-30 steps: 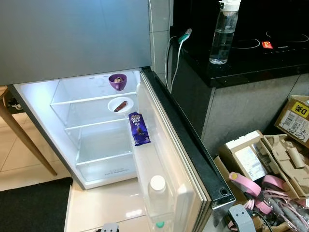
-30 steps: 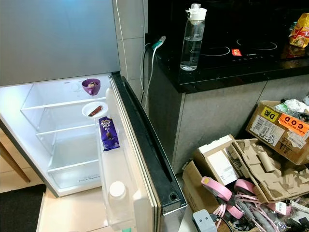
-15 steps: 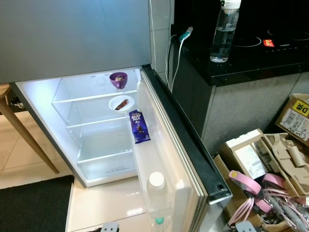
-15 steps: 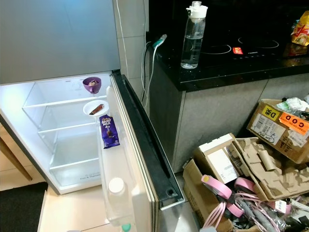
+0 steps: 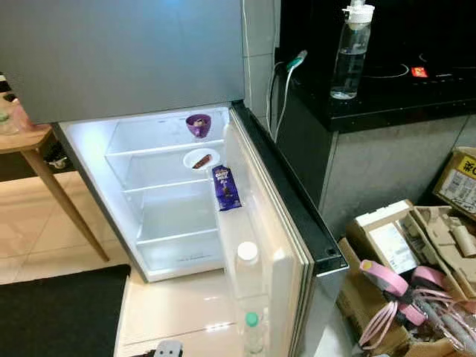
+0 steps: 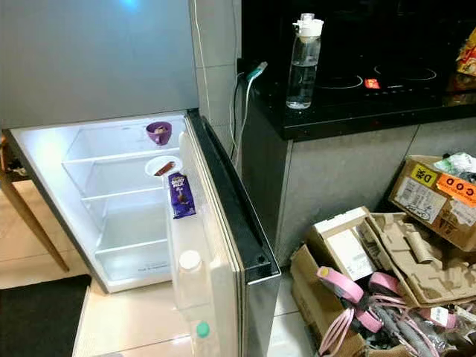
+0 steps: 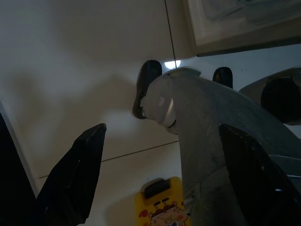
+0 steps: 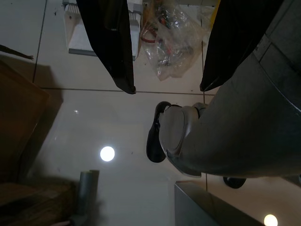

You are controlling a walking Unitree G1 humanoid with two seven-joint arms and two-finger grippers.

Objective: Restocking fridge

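Fridge [image 5: 171, 223] open and nearly bare, water bottle [image 6: 303, 63] on the counter right beside it, left claw [image 7: 160, 179] and right claw [image 8: 167, 52] both hang spread and empty; risk: clipping the door [image 6: 223, 245] walking over.

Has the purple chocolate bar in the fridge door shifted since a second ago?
No. The chocolate bar still leans in the door shelf just below the white plate; only the camera moved.
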